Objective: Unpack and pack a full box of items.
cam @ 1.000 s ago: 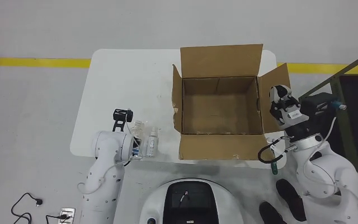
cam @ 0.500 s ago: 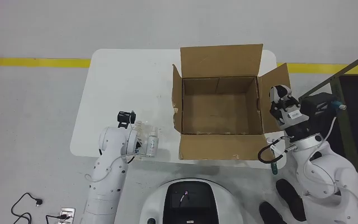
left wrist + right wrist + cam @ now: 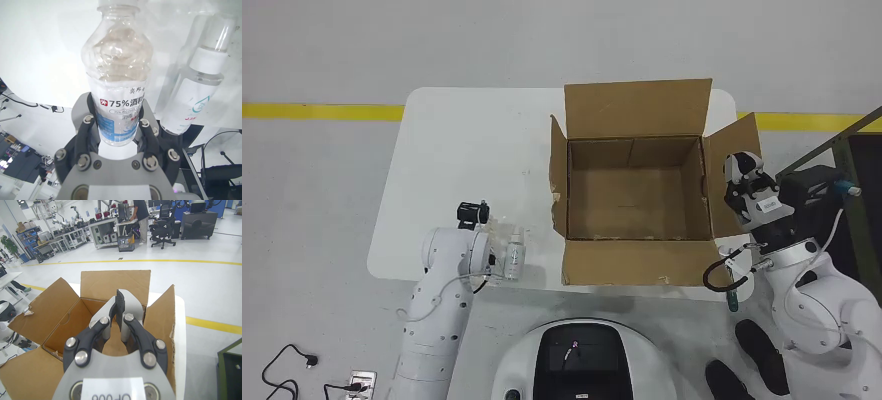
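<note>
A grey floor crossed by a yellow line (image 3: 312,111) is seen around a white table (image 3: 462,150), on which an open cardboard box (image 3: 637,108) is set towards the right side, its four flaps folded outward and its inside bare. Near the table's front edge, to the left of the box, the left gripper (image 3: 118,106) is clamped on the lower, labelled part of a clear plastic bottle (image 3: 117,62), with a finger pressed against each side of the label. Some clear liquid is held in the bottle, and its neck points away from the wrist. A smaller spray bottle (image 3: 196,91) with a white collar and a clear cap is found just beside the held bottle; whether the two touch cannot be told. The right gripper (image 3: 118,300) is held above the box's right flap, with its fingers brought together and nothing between them. From above, this gripper (image 3: 749,180) is seen at the box's right side, well apart from the bottles.
</note>
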Tool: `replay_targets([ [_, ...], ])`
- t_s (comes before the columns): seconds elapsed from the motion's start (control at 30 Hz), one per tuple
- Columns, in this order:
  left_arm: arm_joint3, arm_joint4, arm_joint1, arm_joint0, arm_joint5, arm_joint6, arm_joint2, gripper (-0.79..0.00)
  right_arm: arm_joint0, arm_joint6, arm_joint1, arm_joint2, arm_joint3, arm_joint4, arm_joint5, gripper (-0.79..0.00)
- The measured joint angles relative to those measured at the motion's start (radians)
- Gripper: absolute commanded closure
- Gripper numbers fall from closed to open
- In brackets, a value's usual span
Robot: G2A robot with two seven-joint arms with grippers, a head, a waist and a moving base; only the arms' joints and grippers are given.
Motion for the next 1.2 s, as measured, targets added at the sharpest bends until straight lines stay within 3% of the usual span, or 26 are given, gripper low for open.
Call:
replay_targets([
  [0.3, -0.152, -0.083, 0.004, 0.008, 0.007, -0.001, -0.044, 0.0, 0.0, 0.0, 0.0, 0.0, 0.0, 0.0, 0.0, 0.0],
  [0.4, -0.242, -0.116, 0.006, -0.033, 0.017, -0.001, -0.074, 0.0, 0.0, 0.0, 0.0, 0.0, 0.0, 0.0, 0.0, 0.0],
  [0.57, -0.371, -0.247, 0.01, -0.171, 0.055, -0.001, -0.123, 0.0, 0.0, 0.0, 0.0, 0.0, 0.0, 0.0, 0.0, 0.0],
  [0.8, -0.43, -0.444, 0.021, -0.333, 0.116, -0.001, -0.114, 0.0, 0.0, 0.0, 0.0, 0.0, 0.0, 0.0, 0.0, 0.0],
  [1.2, -0.434, -0.464, 0.024, -0.341, 0.117, -0.001, -0.108, 0.0, 0.0, 0.0, 0.0, 0.0, 0.0, 0.0, 0.0, 0.0],
])
